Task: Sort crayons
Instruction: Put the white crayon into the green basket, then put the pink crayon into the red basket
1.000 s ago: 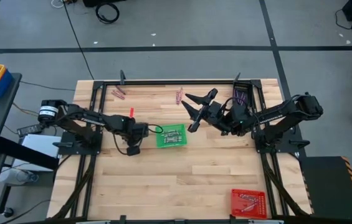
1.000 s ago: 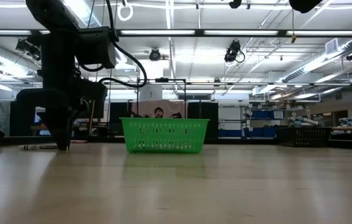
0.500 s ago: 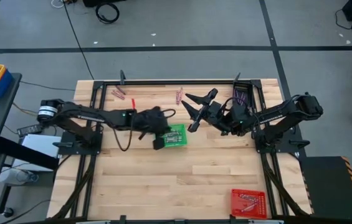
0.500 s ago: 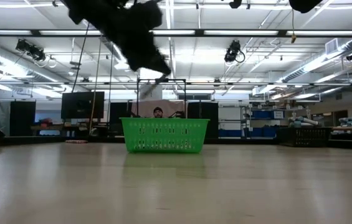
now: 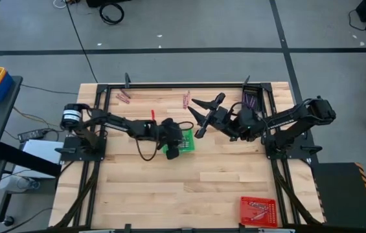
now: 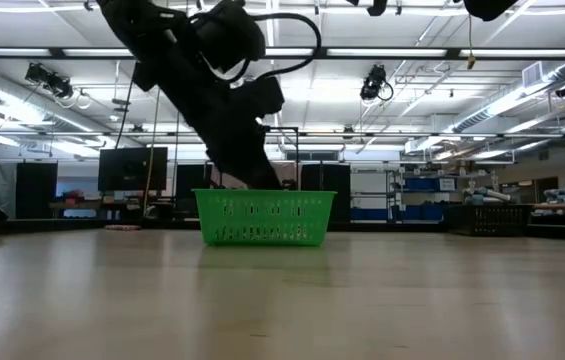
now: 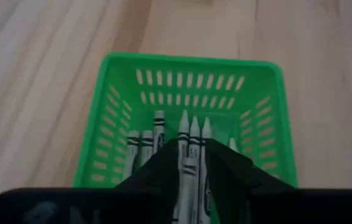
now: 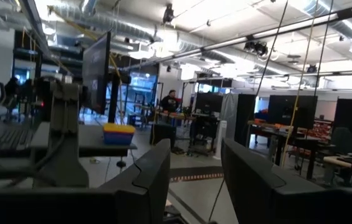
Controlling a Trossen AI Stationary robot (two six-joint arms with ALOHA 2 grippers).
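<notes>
The green tray [image 5: 187,139] stands mid-table and holds several pale crayons [image 7: 191,140] lying side by side. My left gripper [image 5: 176,145] hangs slanting down over the tray's left part. Its fingers [image 7: 154,171] stand apart, and the tray's crayons show through the gap. In the low view its tips are just at the tray's rim [image 6: 264,218]. My right gripper [image 5: 196,118] is raised to the right of the tray, open with nothing between its fingers [image 8: 157,168]. Pink crayons [image 5: 124,97] [image 5: 186,99] lie on the table by the far edge.
A dark tray with purple crayons [image 5: 251,98] sits at the far right of the table. A red tray [image 5: 258,211] with crayons stands at the near right corner. Bare wood lies in front of the green tray.
My left gripper has risen off the table to the left of the green tray and gone toward the table's right edge. It now stands over the tray. It has tipped from pointing straight down to slanting forward.
</notes>
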